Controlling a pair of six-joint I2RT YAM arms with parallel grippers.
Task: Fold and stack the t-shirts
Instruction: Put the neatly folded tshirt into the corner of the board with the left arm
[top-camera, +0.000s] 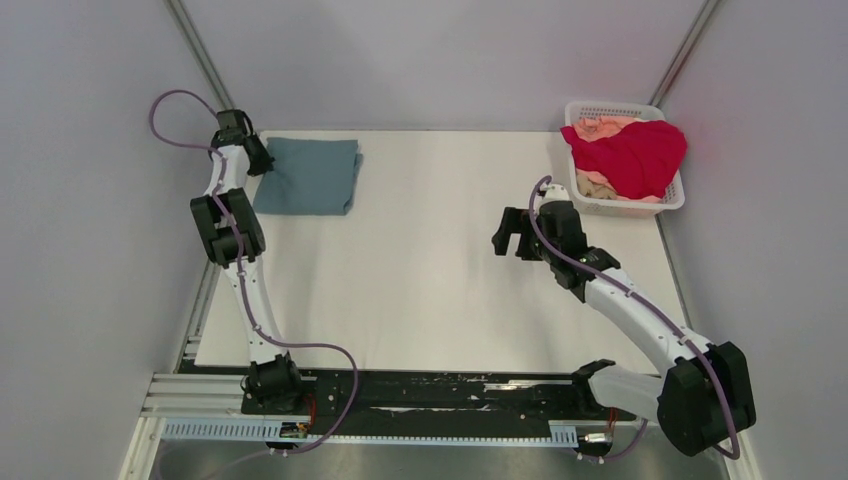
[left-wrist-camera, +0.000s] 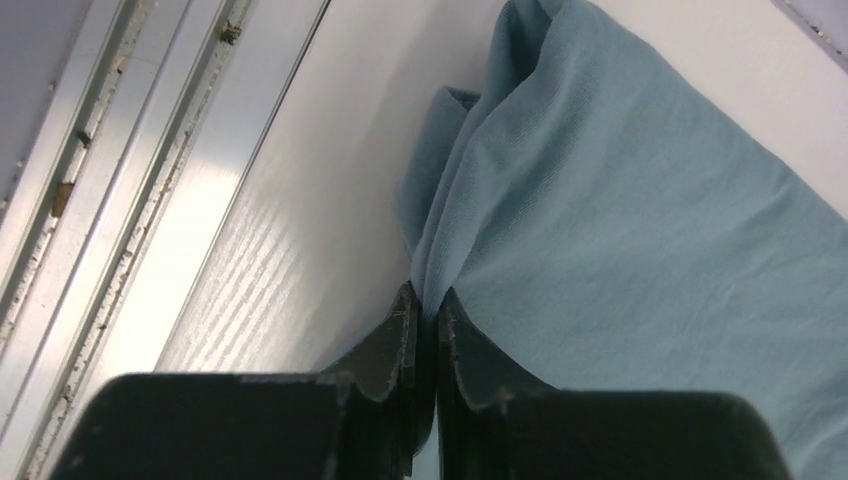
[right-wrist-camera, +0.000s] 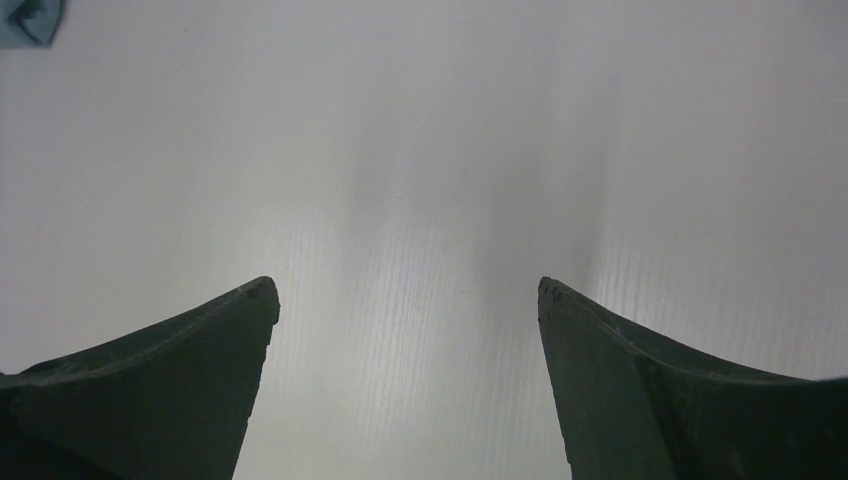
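The teal blue-grey t-shirt (top-camera: 310, 176) lies folded at the table's far left. My left gripper (top-camera: 262, 160) is at its left edge, and in the left wrist view the gripper (left-wrist-camera: 427, 300) is shut on a fold of the teal cloth (left-wrist-camera: 620, 220). The crimson red t-shirt (top-camera: 635, 155) is heaped in the basket over the pale peach t-shirt (top-camera: 598, 183). My right gripper (top-camera: 508, 238) is open and empty above the bare table, right of centre; its open jaws (right-wrist-camera: 405, 300) frame only white table.
The white lattice basket (top-camera: 676, 200) stands at the far right corner. A corner of the teal cloth (right-wrist-camera: 25, 20) shows at the right wrist view's top left. An aluminium rail (left-wrist-camera: 130, 150) runs along the table's left edge.
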